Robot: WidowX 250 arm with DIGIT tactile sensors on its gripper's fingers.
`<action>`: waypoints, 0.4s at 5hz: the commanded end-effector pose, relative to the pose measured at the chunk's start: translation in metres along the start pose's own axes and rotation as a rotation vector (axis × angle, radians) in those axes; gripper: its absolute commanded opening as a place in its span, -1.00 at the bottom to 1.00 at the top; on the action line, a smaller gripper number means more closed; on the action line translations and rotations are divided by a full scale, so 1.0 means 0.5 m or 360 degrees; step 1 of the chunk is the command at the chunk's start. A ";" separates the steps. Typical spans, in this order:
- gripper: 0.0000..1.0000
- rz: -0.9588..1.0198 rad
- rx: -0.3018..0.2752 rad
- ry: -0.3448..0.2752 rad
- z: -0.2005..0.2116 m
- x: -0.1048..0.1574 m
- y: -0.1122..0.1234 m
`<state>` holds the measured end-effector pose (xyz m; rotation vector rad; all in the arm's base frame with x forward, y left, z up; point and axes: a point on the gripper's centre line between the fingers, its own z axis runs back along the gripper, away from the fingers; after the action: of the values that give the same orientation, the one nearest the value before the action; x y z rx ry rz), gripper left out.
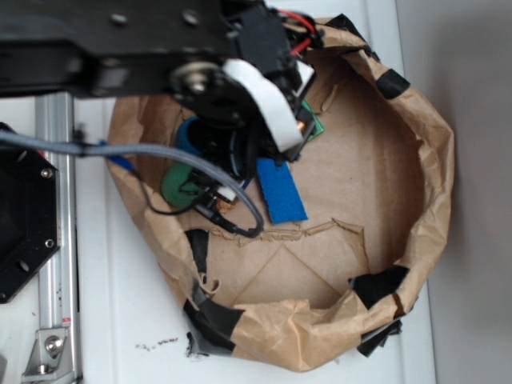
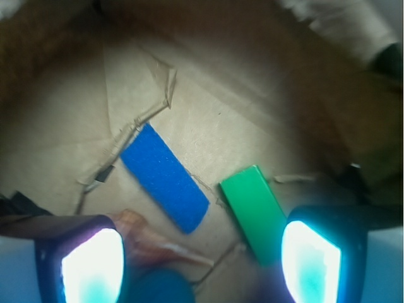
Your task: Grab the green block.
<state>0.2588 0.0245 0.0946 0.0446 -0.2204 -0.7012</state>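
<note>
Lining the white bench (image 1: 128, 320), the brown paper nest (image 1: 432, 184) carries the blue slab (image 2: 165, 177) at its middle and the green block (image 2: 254, 209) just beside it, lying flat toward one rim, with the gripper (image 2: 202, 262) above, fingers apart and empty.

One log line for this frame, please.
tool open | above green block, not gripping | blue slab beside it

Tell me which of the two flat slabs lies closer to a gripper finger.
The green block: its lower end touches or slips behind the right-hand finger pad in the wrist view, whereas the blue slab lies mid-gap, clear of both pads.
</note>
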 end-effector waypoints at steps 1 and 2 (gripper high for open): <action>1.00 -0.0400 -0.0160 0.0048 -0.065 0.003 0.039; 1.00 -0.0503 -0.0149 0.0078 -0.091 -0.001 0.061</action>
<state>0.2807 0.0505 0.0427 -0.0309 -0.0914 -0.9785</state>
